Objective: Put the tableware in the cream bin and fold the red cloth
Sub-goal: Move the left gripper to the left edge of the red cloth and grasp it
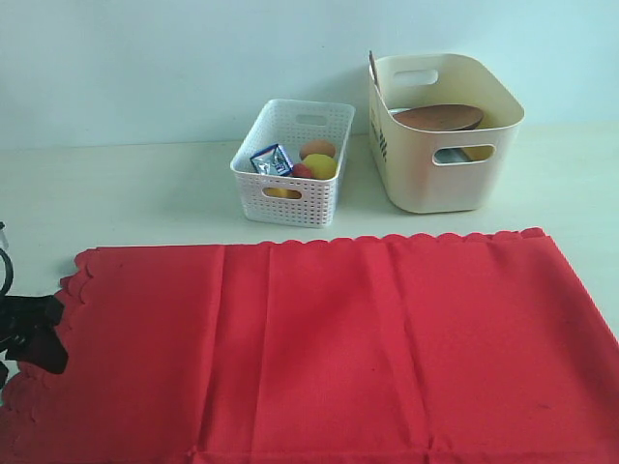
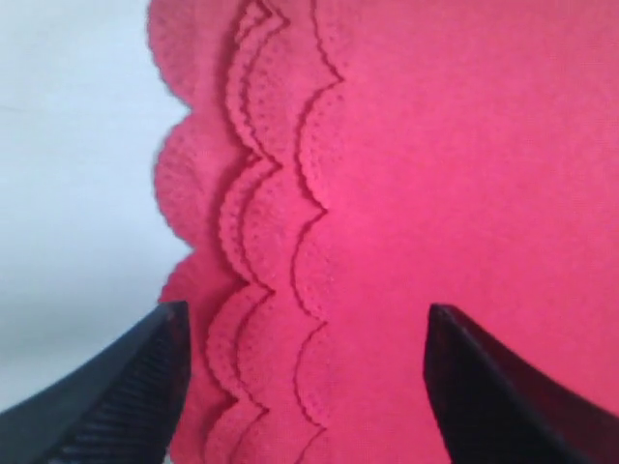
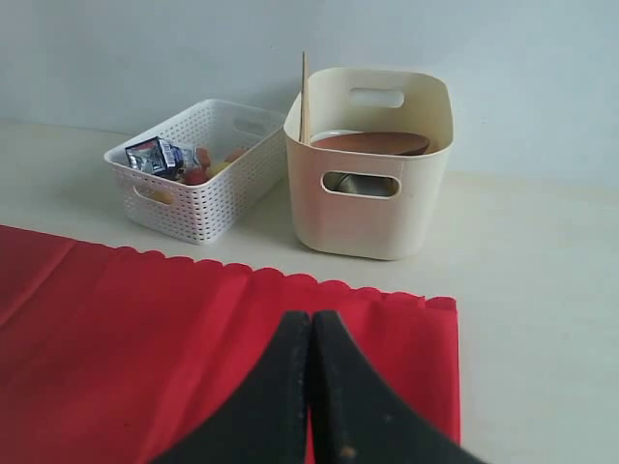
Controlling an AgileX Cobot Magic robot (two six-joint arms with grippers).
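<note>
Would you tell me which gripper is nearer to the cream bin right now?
Right. The right gripper, shut, is held up high in front of the red cloth, pointing toward the cream bin; the left gripper, open, is over the cloth's left scalloped end.

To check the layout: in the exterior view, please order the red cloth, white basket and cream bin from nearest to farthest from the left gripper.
1. red cloth, front, its left edge at the left gripper.
2. white basket, behind, centre.
3. cream bin, behind, right.
</note>
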